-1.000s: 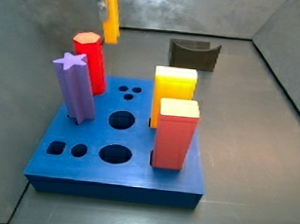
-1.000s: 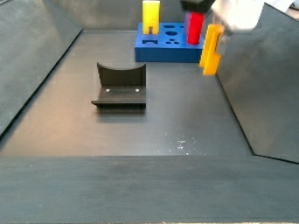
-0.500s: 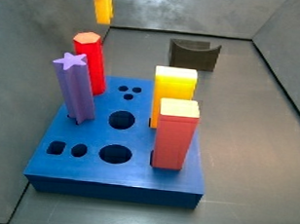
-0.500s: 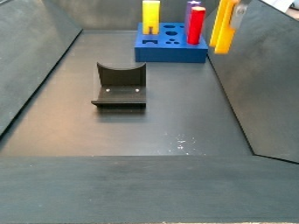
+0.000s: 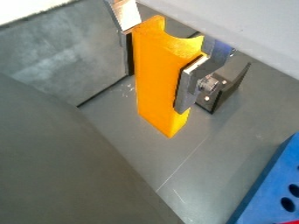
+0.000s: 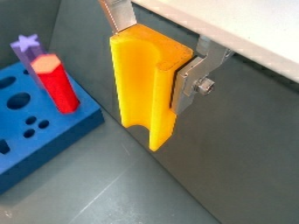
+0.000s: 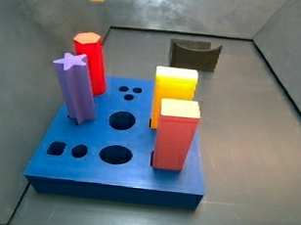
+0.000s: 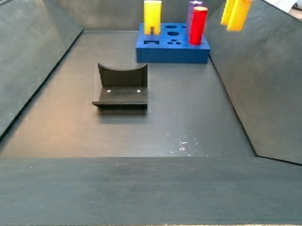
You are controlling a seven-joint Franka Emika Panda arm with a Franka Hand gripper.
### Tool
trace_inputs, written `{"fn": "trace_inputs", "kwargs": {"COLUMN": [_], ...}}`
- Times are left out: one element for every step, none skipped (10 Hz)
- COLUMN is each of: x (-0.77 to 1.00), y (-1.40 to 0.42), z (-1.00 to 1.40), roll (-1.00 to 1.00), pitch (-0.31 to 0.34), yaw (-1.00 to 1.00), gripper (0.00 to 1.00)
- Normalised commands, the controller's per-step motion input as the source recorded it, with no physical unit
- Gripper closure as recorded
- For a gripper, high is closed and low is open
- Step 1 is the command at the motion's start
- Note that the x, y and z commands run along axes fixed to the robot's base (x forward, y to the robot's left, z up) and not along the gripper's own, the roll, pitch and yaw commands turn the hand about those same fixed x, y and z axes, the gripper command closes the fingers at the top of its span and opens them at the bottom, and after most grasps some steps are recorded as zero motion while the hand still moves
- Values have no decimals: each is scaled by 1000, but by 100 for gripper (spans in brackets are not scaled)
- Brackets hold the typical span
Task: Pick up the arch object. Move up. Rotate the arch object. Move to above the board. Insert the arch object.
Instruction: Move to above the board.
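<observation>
two silver fingers (image 6: 191, 77) of the end effector (image 5: 156, 52) clamp the arch (image 5: 160, 80) upright, high off the floor, board (image 7: 113, 152) apart.

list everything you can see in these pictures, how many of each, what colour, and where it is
arch object: 1, orange-yellow, held in the air between the gripper's fingers, only its lower end showing at the top edge of both side views
board: 1, blue, on the floor, holes in its top face
star peg: 1, purple, upright in the board
hexagonal peg: 1, red, upright in the board, behind the star peg
square block: 1, bright yellow, upright in the board
rectangular block: 1, salmon red with a pale yellow top, upright in the board
dark block with a scooped top: 1, on the floor apart from the board
gripper: 1, silver fingers, high above the floor, shut on the arch object
</observation>
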Motion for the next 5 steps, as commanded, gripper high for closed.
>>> {"fn": "trace_inputs", "kwargs": {"x": [-17, -3, 0, 701, 708], "y": [-38, -26, -23, -1000, -1000], "z": [671, 466, 364, 269, 228], "roll": [-91, -91, -92, 2, 11], "pitch": [80, 86, 86, 46, 49], "yaw": [10, 10, 9, 1000, 1000], "gripper": [100, 100, 100, 100, 100]}}
